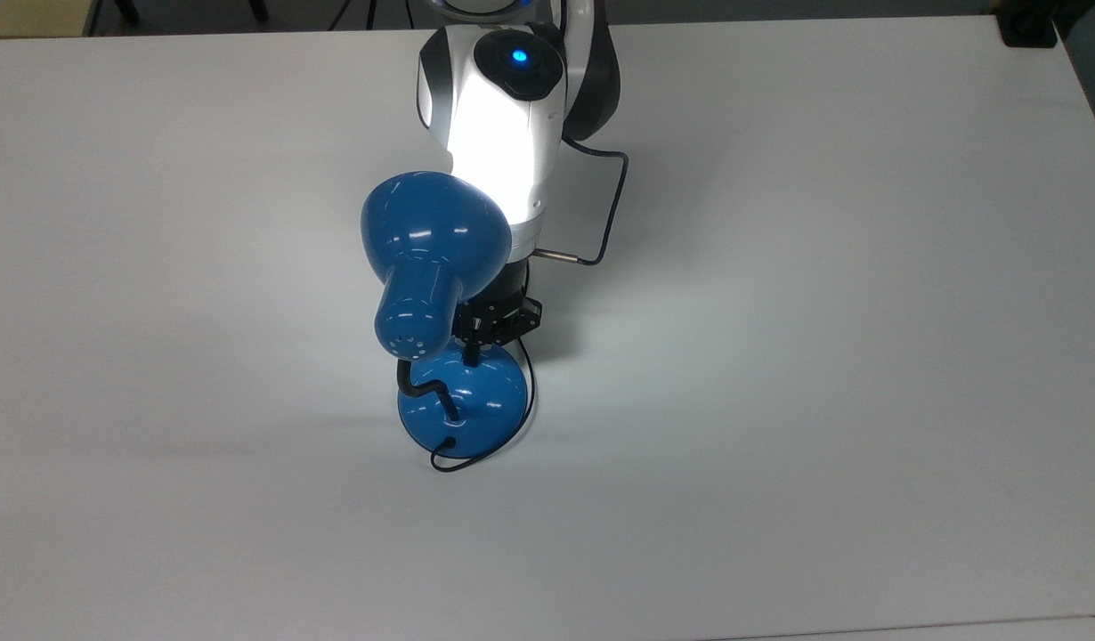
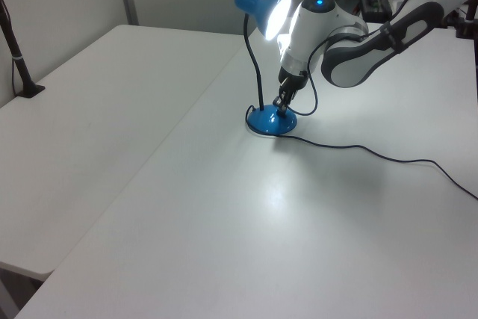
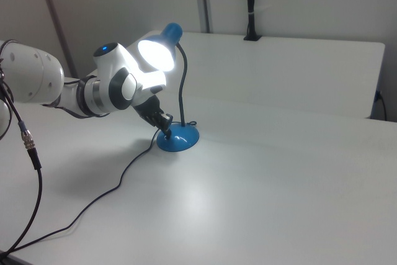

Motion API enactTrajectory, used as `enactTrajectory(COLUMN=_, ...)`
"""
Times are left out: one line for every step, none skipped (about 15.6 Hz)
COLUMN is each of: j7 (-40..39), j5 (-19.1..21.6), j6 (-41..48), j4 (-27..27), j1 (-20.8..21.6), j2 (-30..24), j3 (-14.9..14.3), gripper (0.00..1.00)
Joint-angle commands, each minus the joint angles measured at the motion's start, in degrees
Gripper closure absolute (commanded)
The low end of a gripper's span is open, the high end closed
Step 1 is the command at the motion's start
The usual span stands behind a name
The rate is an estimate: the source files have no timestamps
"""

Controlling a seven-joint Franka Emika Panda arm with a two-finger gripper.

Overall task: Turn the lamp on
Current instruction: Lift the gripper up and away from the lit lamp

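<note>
Currently, status:
arm pose: wrist pitched steeply down, gripper (image 1: 470,358) tip on the near edge of the lamp base (image 1: 476,401), under the shade
fingers: pressed together into one narrow tip, holding nothing
lamp (image 2: 263,13): one, lit; stands right at the fingertips, shade above the wrist and shining on the white arm link (image 1: 503,133)
gooseneck (image 3: 182,88): rises from the base on the far side from the gripper
cord (image 2: 373,153): one, thin and black, runs from the base across the table (image 1: 823,356), away past the arm
count: one arm, one gripper, one lamp, one cord
</note>
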State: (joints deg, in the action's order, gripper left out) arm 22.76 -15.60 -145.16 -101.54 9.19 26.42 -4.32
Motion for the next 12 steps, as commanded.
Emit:
enactTrajectory(j7=-0.61, j5=-1.63, j6=-1.71, j4=-0.32, j1=-0.49, j2=0.39, j3=-0.16, gripper=1.0)
enactTrajectory(j7=-0.78, j5=-1.63, j6=-1.45, j4=-1.28, j1=-0.49, j2=-1.44, j3=-0.07, gripper=1.0)
enactTrajectory(j7=-0.78, j5=-1.63, j6=-1.36, j4=-3.47, j1=-0.49, j2=-3.46, j3=-0.16, gripper=1.0)
enactTrajectory(j7=-0.78, j5=-1.63, j6=-1.01, j4=-5.23, j1=-0.58, j2=-5.83, j3=-0.07, gripper=1.0)
enactTrajectory(j7=-0.78, j5=-1.63, j6=0.82, j4=-7.16, j1=-0.66, j2=-8.47, j3=-0.07, gripper=1.0)
enactTrajectory(j7=-1.04, j5=-1.45, j6=3.28, j4=-8.75, j1=-0.66, j2=-11.1, j3=0.01, gripper=1.0)
enactTrajectory(j7=-1.57, j5=-1.02, j6=5.91, j4=-10.24, j1=-0.84, j2=-13.91, j3=0.01, gripper=1.0)
enactTrajectory(j7=-2.18, j5=-0.4, j6=8.64, j4=-11.21, j1=-1.01, j2=-16.55, j3=0.01, gripper=1.0)
enactTrajectory(j7=-2.8, j5=0.74, j6=12.32, j4=-11.31, j1=-1.02, j2=-18.67, j3=0.1, gripper=1.0)
enactTrajectory(j7=-4.37, j5=2.92, j6=16.44, j4=-11.05, j1=-1.02, j2=-20.51, j3=0.1, gripper=1.0)
enactTrajectory(j7=-7.34, j5=6.08, j6=20.4, j4=-10.79, j1=-1.02, j2=-22.36, j3=0.01, gripper=1.0)
enactTrajectory(j7=-11.29, j5=9.15, j6=24.7, j4=-10.35, j1=-1.1, j2=-24.21, j3=0.01, gripper=1.0)
